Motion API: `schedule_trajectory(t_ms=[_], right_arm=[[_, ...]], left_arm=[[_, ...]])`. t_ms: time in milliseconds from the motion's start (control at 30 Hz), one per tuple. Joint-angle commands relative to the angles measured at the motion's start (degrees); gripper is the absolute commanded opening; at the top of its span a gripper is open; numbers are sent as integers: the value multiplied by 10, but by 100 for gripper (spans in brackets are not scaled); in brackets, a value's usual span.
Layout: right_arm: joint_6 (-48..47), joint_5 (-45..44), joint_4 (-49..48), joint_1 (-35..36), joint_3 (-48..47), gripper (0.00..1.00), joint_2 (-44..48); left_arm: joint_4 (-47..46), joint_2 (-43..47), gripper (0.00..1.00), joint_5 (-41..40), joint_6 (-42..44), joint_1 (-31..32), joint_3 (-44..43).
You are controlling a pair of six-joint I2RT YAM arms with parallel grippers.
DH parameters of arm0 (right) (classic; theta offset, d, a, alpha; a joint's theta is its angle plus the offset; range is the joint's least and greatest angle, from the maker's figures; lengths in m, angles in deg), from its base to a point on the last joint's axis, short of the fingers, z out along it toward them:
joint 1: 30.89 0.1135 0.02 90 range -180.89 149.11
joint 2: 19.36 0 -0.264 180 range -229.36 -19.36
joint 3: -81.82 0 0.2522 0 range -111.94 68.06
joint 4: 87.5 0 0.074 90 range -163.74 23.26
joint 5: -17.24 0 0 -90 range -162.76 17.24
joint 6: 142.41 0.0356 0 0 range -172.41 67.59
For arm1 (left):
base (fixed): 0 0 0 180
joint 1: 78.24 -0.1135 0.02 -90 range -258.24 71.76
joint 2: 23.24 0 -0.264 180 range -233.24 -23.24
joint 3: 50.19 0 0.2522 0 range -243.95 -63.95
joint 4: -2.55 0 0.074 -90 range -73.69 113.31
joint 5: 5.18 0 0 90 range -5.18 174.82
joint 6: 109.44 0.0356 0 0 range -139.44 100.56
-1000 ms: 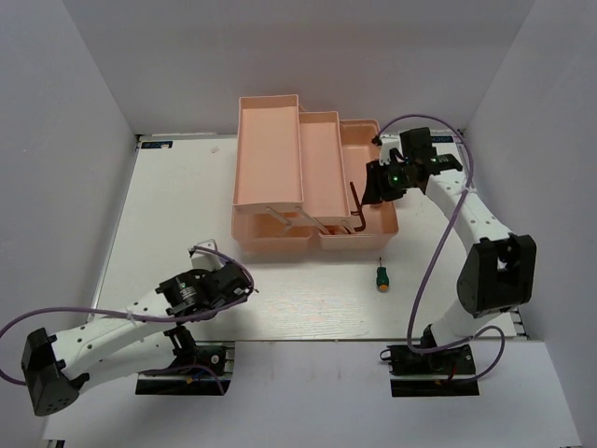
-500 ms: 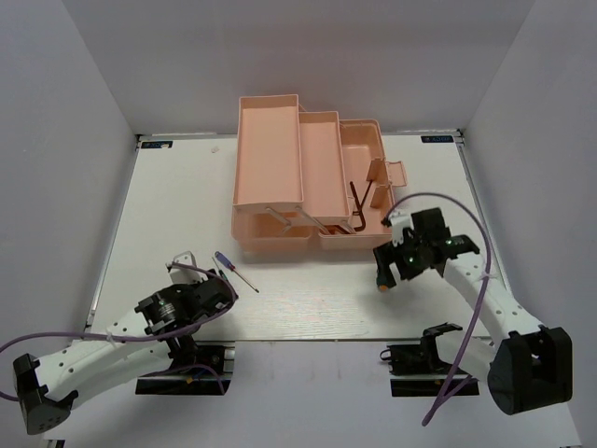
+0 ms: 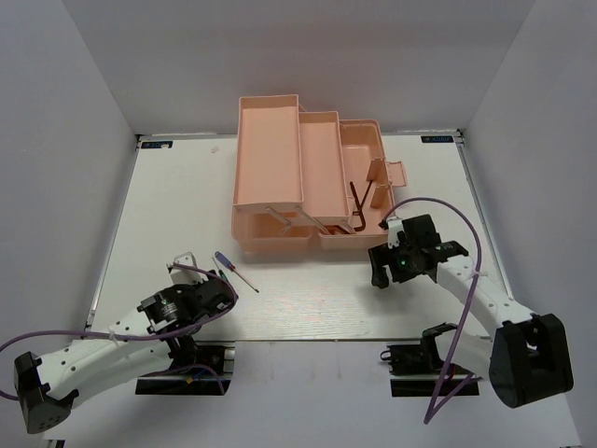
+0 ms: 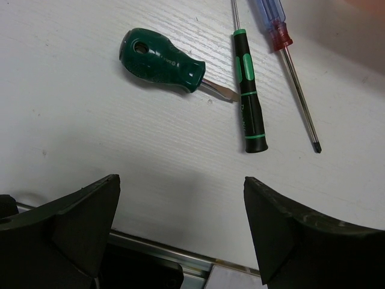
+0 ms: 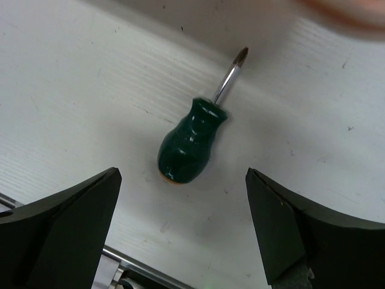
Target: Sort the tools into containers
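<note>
Three tools lie under your left gripper (image 4: pixel 180 205), jaws spread wide: a stubby green screwdriver (image 4: pixel 162 61), a thin black-green screwdriver (image 4: pixel 248 102) at its 3 o'clock, then a blue-handled screwdriver (image 4: pixel 283 42). Your right gripper (image 5: pixel 180 205), jaws also spread, hangs over another stubby green driver (image 5: pixel 191 141), tip pointing 1 o'clock. The toolbox (image 3: pixel 268 101) sits open at the table's 12 o'clock, hex keys (image 3: pixel 357 207) inside.

screwdriver (image 5: pixel 191 141): stubby, green handle, lying flat on white table (image 5: pixel 72 90), metal tip pointing up-right | right gripper (image 5: pixel 181 180): dark fingers (image 5: pixel 66 229) spread wide either side of screwdriver, not touching it | pink edge (image 5: pixel 349 12): blurred, beyond screwdriver's tip
</note>
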Motion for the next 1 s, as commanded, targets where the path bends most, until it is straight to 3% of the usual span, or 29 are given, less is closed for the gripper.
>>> schedule_trajectory(t_ms=[0,433,533,633,667,733,767,833,900,967], right_arm=[[49,-23,-53,15,6,90,-13],[93,-61,-107,50,30,90,-50],[102,-86,-105,53,22,76,-77],[102,-101,-107,56,21,52,-79],[106,-118,-107,59,19,39,-87],[103,-125,-107,59,24,23,-80],[101,-125,-108,61,25,9,-78],[99,-120,-99,59,24,1,-66],[84,-109,-81,59,22,0,-37],[29,-19,-42,57,6,0,9]], left_arm=[[27,4,93,-60,-202,-2,1],[27,15,92,-66,-208,-2,6],[32,15,92,-66,-208,-2,6],[32,15,92,-66,-208,-2,6],[32,15,92,-71,-208,-2,6],[32,15,92,-71,-213,-2,6],[32,15,91,-71,-213,-2,6],[27,15,91,-71,-213,-2,6],[27,15,88,-71,-213,-2,6],[27,4,87,-71,-213,-2,6]])
